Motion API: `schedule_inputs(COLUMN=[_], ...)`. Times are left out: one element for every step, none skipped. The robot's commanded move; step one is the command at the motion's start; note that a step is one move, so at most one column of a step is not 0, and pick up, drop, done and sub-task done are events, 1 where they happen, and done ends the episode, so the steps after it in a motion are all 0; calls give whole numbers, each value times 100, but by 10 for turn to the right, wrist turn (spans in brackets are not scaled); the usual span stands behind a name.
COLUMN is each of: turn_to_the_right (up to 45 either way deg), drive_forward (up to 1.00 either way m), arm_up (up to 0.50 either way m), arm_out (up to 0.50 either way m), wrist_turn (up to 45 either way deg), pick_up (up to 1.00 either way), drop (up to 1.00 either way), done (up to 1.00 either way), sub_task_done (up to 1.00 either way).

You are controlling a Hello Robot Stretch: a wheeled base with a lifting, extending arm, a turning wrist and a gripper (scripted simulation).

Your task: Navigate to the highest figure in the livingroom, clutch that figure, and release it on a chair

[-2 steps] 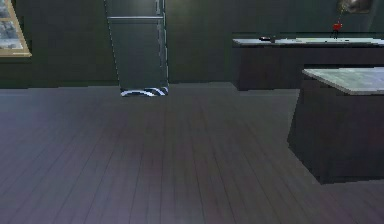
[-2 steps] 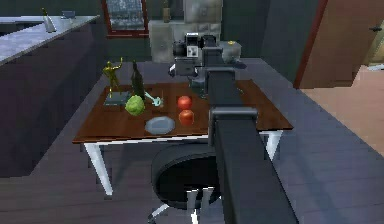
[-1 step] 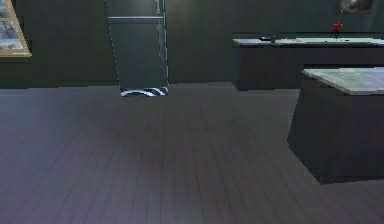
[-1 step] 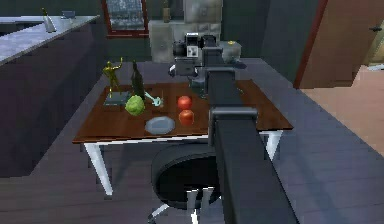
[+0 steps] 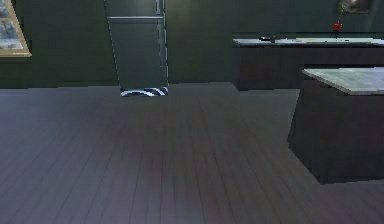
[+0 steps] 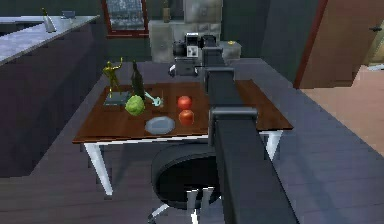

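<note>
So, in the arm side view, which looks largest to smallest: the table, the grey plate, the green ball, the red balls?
1. table
2. grey plate and green ball: nearly alike, the plate only wider, so not ranked
3. the two red balls: alike, smallest

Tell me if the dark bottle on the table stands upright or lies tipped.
Upright: the bottle stands on its base on the table, with its narrow neck pointing straight up.

The arm (image 6: 236, 140) stood extended far out, a dark square bar; at its far end the gripper (image 6: 183, 66) pointed forward, away from the arm side view's camera, and whether it held anything was unclear
</note>
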Motion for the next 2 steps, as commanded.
schedule_inputs(turn_to_the_right=[0, 0], drive_forward=[0, 0], arm_up=[0, 0], arm_out=[-10, 0], wrist_turn=[0, 0], pick_up=[0, 0], drop=[0, 0], done=[0, 100], sub_task_done=[0, 0])
